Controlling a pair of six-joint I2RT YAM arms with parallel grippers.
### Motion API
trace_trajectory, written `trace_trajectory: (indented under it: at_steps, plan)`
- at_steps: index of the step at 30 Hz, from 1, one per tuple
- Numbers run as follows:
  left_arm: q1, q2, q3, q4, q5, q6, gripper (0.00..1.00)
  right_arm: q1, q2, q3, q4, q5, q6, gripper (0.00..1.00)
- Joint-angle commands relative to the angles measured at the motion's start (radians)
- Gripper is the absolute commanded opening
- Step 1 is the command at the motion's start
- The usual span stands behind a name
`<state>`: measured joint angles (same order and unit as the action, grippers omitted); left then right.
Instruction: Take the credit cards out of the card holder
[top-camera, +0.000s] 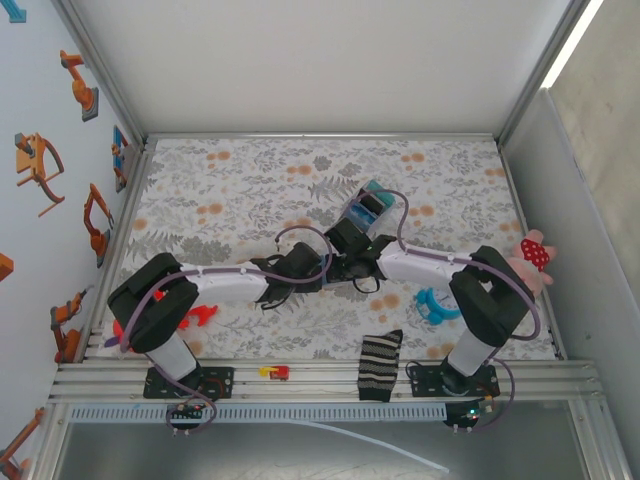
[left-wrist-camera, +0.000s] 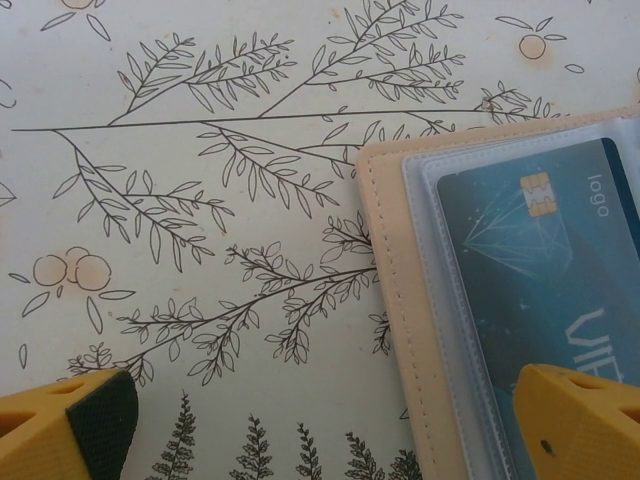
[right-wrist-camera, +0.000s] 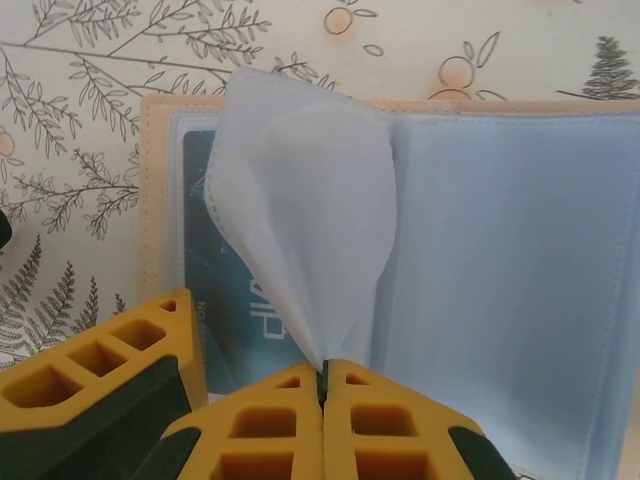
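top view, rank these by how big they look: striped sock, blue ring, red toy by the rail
1. striped sock
2. blue ring
3. red toy
All sit near table level, so nearness hardly skews this.

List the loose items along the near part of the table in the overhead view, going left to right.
red plastic toy → small red-and-yellow piece → striped sock → blue ring-shaped toy → pink plush toy

White arms (top-camera: 225, 284) with black joints, purple cables (top-camera: 300, 229), yellow fingers (left-wrist-camera: 580, 420).
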<state>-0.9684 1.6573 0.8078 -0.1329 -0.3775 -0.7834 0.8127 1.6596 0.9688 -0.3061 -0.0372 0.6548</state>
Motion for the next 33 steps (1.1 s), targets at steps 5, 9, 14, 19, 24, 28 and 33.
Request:
trace_trajectory:
  at_steps: [5,9,14,19,24,28,33]
  plan:
    - [-0.004,0.044,0.027,-0.086,-0.033,-0.031,0.97,-0.050,-0.049,-0.053,0.010,0.024,0.025,0.00]
    - [-0.005,0.048,0.027,-0.097,-0.035,-0.043,0.97,-0.084,-0.051,-0.075,0.003,0.048,0.026,0.09]
    - [-0.004,0.051,0.027,-0.097,-0.038,-0.045,0.97,-0.122,-0.067,-0.097,0.004,0.067,0.031,0.18]
    - [-0.004,0.051,0.030,-0.095,-0.029,-0.049,0.97,-0.155,-0.122,-0.124,0.001,0.081,0.057,0.19]
    - [-0.004,0.040,0.027,-0.091,-0.020,-0.059,0.97,-0.161,-0.214,-0.150,0.002,0.078,0.073,0.18]
    - [-0.004,0.029,0.027,-0.084,-0.014,-0.063,0.97,-0.161,-0.247,-0.161,0.051,-0.010,0.073,0.10]
    - [-0.004,0.016,0.030,-0.074,-0.005,-0.076,0.97,-0.155,-0.204,-0.164,0.160,-0.134,0.100,0.04]
